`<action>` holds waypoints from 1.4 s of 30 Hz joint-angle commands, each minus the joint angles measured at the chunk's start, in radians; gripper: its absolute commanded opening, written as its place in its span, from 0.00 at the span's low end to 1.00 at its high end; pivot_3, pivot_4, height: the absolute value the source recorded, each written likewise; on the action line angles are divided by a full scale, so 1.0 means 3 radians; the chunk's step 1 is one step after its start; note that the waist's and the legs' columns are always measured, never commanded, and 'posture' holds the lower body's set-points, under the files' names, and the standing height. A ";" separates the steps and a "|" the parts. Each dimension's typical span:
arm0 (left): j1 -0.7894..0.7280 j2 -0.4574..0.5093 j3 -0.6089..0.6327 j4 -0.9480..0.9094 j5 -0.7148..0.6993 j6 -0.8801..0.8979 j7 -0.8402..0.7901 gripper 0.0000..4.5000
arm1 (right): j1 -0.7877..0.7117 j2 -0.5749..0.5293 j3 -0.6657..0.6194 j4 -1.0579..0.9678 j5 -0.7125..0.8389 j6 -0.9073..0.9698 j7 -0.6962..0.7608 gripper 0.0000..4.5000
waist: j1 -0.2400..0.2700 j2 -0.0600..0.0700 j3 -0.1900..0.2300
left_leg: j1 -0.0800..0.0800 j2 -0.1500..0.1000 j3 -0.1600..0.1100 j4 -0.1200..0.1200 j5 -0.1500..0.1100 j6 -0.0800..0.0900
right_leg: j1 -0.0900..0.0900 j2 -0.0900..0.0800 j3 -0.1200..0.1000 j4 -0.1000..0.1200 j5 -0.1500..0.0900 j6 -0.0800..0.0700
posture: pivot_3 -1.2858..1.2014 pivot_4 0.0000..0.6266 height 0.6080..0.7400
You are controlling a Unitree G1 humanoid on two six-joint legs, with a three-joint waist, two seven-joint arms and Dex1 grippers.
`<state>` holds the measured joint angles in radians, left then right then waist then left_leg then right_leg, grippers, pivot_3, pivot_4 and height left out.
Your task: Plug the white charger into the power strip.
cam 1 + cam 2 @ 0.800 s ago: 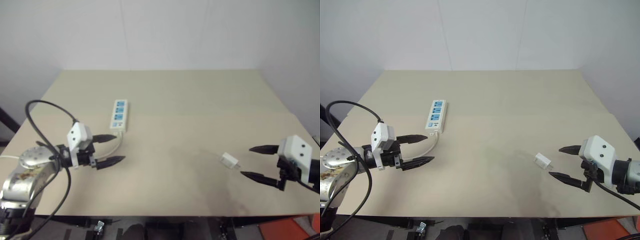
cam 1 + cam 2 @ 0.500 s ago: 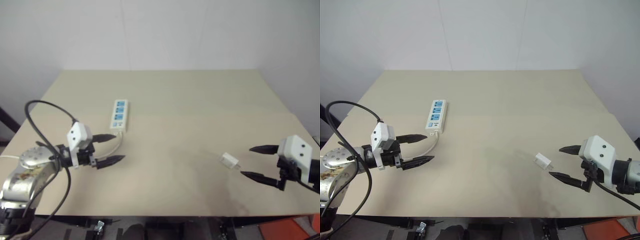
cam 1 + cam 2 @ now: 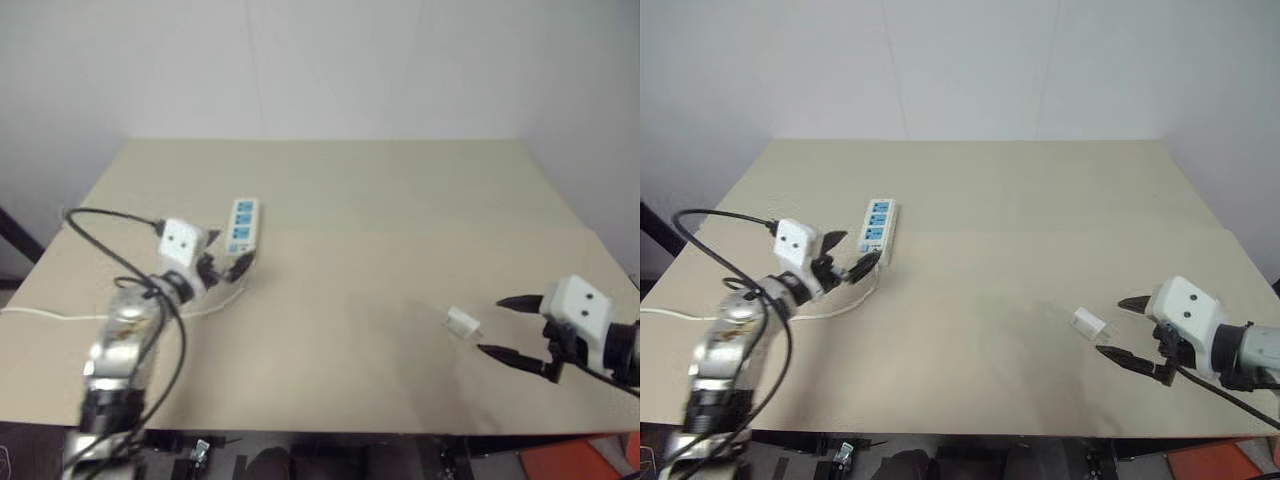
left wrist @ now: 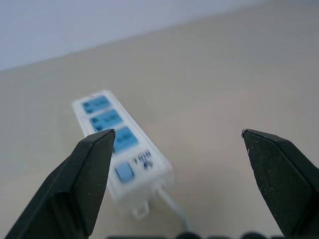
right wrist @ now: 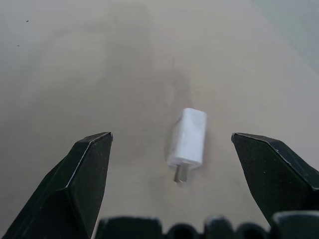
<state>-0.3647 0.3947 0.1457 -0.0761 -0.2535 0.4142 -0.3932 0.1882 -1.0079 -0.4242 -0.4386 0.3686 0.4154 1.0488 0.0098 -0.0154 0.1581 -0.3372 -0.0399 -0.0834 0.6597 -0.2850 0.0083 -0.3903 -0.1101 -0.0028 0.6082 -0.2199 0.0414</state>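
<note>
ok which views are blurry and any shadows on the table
Left wrist view: the strip is soft, out of focus, while the fingers look sharp. Right wrist view: the charger is fairly clear, with a faint dark smudge on the table beyond it. Left eye view: left gripper slightly blurred.

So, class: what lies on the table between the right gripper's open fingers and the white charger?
Nothing but bare table. In the right wrist view, the right gripper is open and the white charger lies just ahead, prongs toward it.
</note>
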 commanded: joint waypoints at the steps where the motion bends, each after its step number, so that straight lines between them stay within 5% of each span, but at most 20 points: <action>1: -0.0100 -0.0237 0.0079 0.0104 0.0187 -0.0168 0.0510 0.99 | -0.0145 0.0083 0.0069 -0.0218 0.0033 0.0068 -0.0200 0.99 | -0.0010 0.0000 0.0000 | 0.0000 0.0001 0.0003 0.0000 0.0000 0.0000 | 0.0000 0.0002 0.0005 0.0001 0.0000 0.0000 | 0.52 0.24 1.00; 11: -0.0192 -0.0509 0.0248 0.0393 0.0282 -0.0256 0.1030 0.99 | -0.0388 0.0125 0.0260 -0.0344 0.0058 0.0192 -0.0366 0.99 | 0.0008 -0.0002 0.0001 | 0.0002 -0.0001 0.0008 0.0002 0.0000 -0.0002 | -0.0001 0.0002 0.0009 0.0000 0.0001 0.0004 | 0.52 0.24 1.00; 42: -0.0686 -0.0714 0.0155 0.1613 0.0291 -0.0729 0.0950 0.99 | -0.0471 0.0109 0.0270 -0.0407 0.0005 0.0243 -0.0503 0.99 | 0.0001 -0.0004 0.0002 | 0.0001 -0.0004 0.0008 0.0002 0.0000 -0.0002 | -0.0001 0.0002 0.0008 -0.0001 0.0001 0.0006 | 0.52 0.24 1.00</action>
<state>-0.5463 0.1820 0.1928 0.4128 -0.1685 0.2226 -0.1152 0.0527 -0.9661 -0.2961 -0.5379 0.3731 0.4887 0.9096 0.0102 -0.0165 0.1587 -0.3368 -0.0409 -0.0809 0.6604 -0.2850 0.0078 -0.3907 -0.1095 -0.0002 0.6079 -0.2195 0.0431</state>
